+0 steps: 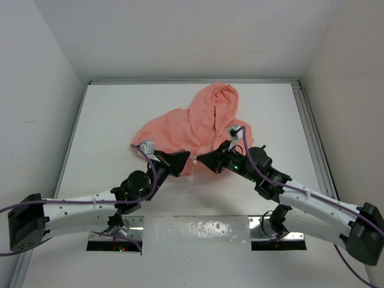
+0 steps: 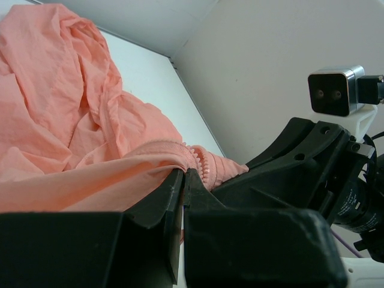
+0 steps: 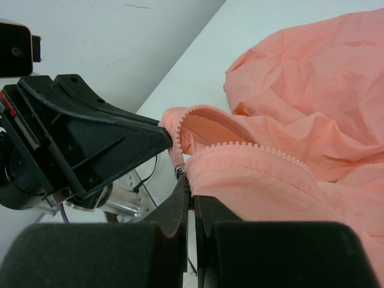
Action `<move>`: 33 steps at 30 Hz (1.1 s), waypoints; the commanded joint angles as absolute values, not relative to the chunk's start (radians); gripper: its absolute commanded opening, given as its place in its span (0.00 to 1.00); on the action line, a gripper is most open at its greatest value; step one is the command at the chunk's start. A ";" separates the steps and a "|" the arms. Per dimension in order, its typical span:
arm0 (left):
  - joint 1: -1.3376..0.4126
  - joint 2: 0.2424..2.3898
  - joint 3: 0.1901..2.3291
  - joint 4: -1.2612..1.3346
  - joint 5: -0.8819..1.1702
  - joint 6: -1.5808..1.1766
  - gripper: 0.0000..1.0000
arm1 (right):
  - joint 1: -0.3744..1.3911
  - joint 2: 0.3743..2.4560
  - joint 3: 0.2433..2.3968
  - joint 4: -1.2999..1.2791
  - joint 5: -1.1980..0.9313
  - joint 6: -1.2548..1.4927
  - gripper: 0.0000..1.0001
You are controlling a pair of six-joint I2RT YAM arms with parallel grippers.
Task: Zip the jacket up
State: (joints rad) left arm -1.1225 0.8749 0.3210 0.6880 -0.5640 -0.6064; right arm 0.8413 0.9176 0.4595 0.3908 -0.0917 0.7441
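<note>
Saw from above a salmon-pink thin fabric hooded jacket [image 1: 192,129] lying crumpled near the middle of a white matte table [image 1: 120,108], with the rounded hood toward 12 o'clock and the lower edge toward 6 o'clock. Noted soft, irregular folds and a dull surface without shine. Found the black, wedge-shaped, hard left gripper [image 1: 186,159] reaching in from 8 o'clock and the similar right gripper [image 1: 202,159] from 4 o'clock, their tips nearly meeting at the 6 o'clock edge of the jacket. Could not judge either grip from that view. Learned from the left wrist view that the left gripper was fully closed, pinching the pink edge just beside a ribbed strip. Learned from the right wrist view that the right gripper was likewise pressed together on the jacket edge, under a curved row of small pink zipper teeth [image 3: 252,153], with a tiny silvery piece [image 3: 179,171] at its tips.
</note>
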 commanded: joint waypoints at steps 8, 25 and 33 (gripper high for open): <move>-1.141 0.891 0.351 0.741 -0.552 -0.598 0.00 | 0.847 0.905 0.509 0.443 -0.058 0.719 0.00; -1.140 0.870 0.388 0.672 -0.456 -0.618 0.00 | 0.845 0.973 0.549 0.460 -0.072 0.690 0.00; -1.141 0.781 0.390 0.528 -0.422 -0.704 0.00 | 0.847 0.942 0.534 0.514 -0.077 0.710 0.00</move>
State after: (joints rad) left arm -1.1271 0.8188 0.3538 0.5743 -0.4782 -0.6563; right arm 0.8413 0.9668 0.5053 0.4099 -0.0742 0.7071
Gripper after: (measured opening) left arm 0.007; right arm 0.009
